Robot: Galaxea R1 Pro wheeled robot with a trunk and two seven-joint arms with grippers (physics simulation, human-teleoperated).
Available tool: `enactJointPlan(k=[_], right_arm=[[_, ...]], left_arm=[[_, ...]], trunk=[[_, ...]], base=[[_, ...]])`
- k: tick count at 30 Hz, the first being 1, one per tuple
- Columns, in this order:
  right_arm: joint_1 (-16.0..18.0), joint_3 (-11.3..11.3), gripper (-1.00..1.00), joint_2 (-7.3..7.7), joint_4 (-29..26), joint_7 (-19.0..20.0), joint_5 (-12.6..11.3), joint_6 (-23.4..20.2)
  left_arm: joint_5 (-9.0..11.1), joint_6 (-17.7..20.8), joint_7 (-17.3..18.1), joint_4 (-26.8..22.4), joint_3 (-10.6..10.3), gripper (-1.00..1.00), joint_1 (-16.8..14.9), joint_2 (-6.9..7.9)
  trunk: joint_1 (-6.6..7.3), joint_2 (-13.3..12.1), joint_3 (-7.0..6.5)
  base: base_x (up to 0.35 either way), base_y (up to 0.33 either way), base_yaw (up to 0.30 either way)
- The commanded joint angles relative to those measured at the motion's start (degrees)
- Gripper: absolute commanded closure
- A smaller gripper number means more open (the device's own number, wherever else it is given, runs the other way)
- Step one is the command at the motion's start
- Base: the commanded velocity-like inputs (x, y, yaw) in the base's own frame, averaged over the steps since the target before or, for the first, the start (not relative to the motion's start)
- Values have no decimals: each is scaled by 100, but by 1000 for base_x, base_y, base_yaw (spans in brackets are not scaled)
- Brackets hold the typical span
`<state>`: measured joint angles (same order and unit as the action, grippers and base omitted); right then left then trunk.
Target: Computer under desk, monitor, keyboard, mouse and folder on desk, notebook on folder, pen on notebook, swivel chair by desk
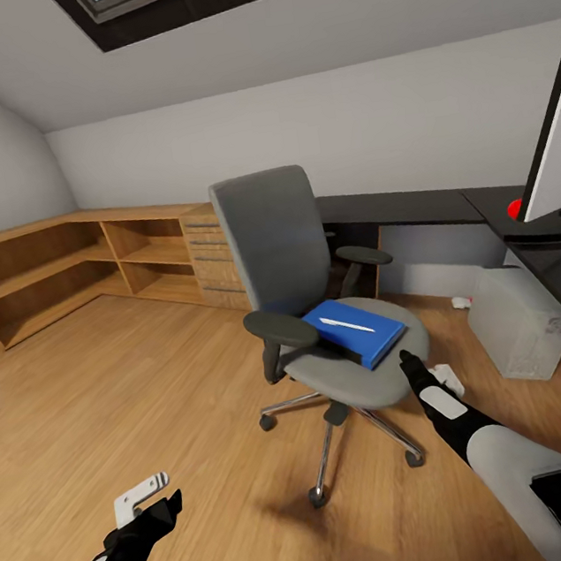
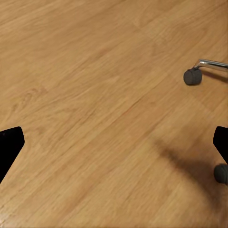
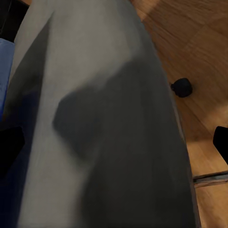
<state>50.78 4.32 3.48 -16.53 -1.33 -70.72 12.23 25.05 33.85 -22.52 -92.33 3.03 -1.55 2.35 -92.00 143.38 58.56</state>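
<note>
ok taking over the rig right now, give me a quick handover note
Left pincer: open, empty, low over the floor.
Right pincer: open, empty, over the front edge of the swivel chair seat.
Folder lies on the seat with the pen on top; a dark item under the folder may be the notebook.
Computer on the floor beside the desk; monitor on the desk.
Left: move folder, notebook and pen to the desk, bring the chair closer.

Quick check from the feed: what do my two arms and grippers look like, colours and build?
Both arms are black with pale grey-white shell panels. The left gripper has two black fingers and a white bracket-like fitting. The right gripper is slim and black, with a white fitting beside the wrist.
</note>
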Motion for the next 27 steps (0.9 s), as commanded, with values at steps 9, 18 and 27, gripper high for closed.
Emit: enactJointPlan(k=[9, 18, 27], right_arm=[[3, 34, -100, 17, -25, -16, -36, 34], [3, 34, -100, 17, -26, -16, -32, 34], [3, 23, -100, 11, -91, -21, -39, 36]], left_arm=[[53, 13, -50, -4, -4, -100, -3, 3], [52, 13, -50, -4, -4, -100, -3, 5], [52, 8, -50, -4, -4, -100, -3, 4]], trunk=[[1, 2, 5], [1, 2, 5], [1, 2, 5]], base=[[0, 0, 0], [0, 0, 0], [0, 0, 0]])
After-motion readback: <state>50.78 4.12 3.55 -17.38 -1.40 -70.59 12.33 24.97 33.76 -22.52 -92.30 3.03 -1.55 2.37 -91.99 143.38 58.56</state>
